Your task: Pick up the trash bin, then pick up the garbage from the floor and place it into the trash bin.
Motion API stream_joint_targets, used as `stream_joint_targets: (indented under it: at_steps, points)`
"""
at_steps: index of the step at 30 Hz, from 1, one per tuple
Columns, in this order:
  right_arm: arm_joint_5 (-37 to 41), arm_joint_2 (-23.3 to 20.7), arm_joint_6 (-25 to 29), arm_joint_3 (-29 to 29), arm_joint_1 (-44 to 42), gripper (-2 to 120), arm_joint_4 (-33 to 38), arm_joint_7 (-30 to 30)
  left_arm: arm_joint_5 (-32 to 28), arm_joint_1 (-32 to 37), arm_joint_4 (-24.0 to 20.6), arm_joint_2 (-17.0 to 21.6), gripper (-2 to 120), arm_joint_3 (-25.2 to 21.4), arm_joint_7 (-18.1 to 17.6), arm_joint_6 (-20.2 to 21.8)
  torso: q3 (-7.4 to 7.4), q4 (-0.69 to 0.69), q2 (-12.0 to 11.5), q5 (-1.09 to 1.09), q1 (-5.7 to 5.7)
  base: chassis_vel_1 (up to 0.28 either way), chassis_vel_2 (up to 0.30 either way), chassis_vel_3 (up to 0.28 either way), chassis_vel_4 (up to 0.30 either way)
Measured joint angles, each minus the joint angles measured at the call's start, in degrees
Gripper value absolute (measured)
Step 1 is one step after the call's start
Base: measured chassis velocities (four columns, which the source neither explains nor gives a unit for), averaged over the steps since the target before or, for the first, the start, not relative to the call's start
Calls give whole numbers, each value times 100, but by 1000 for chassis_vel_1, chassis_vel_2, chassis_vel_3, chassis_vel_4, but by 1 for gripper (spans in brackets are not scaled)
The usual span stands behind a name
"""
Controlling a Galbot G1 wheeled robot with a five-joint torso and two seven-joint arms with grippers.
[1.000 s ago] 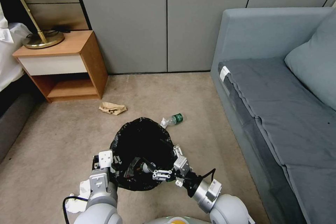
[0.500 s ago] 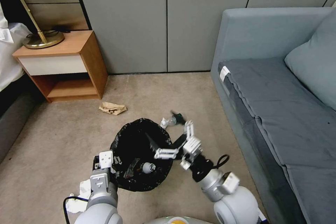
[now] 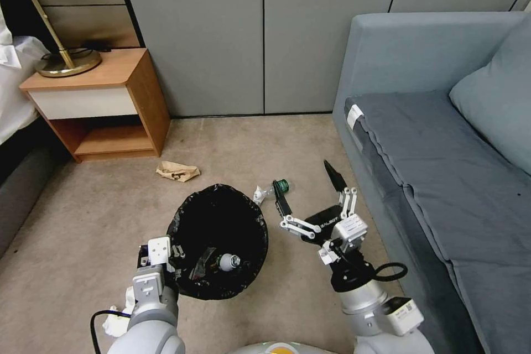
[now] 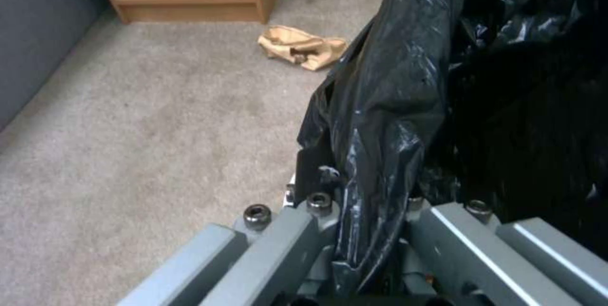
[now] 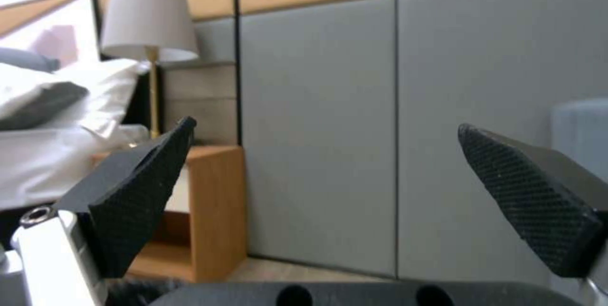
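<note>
Nearest the robot, the left gripper (image 3: 166, 257) is clamped on the rim of the trash bin (image 3: 218, 287), its fingers pinching the black bag liner (image 4: 386, 106) folded over the edge; the bin hangs in front of the torso with a small bottle (image 3: 227, 260) and some scraps lying at the bottom. Beside that arm, white tissue (image 3: 119, 318) lies on the carpet (image 3: 83, 221).

To the bin's right the right gripper (image 3: 310, 196) hangs with its jaws spread wide and nothing between them — its wrist view looks level across the room at the wall panels (image 5: 317, 130), past both black fingertips (image 5: 136, 187).

Just beyond, on the floor between the bin's far rim and that gripper, lies a clear bottle with a green label (image 3: 275, 188) (a white scrap sits against it). Farther out, crumpled brown paper (image 3: 178, 171) rests near the nightstand (image 3: 105, 102).

The risks, as I judge them: the left grip may be mostly on slack liner, so the bag could slip and the bin tilt or drop; and the round bottle could roll away if a fingertip nudges it — the sofa (image 3: 442, 177) close on the right leaves that arm little room.
</note>
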Motion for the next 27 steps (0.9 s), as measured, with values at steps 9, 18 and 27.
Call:
stream_joint_targets:
  at_steps: [9, 18, 27]
  points:
    - [21, 59, 92, 48, -24, 100, -428, 128, -61, -26, -59, 11, 1, -75, -2, 13, 0, 0, 0, 0, 0, 0, 0, 0, 0]
    - [8, 77, 54, 86, 48, 100, -580, 127, -45, -34, -63, -21, 1, -105, -7, 13, 0, 0, 0, 0, 0, 0, 0, 0, 0]
    - [13, 94, 31, 146, 125, 100, -622, 37, -11, -38, -51, -48, 1, -88, -13, 9, 0, 0, 0, 0, 0, 0, 0, 0, 0]
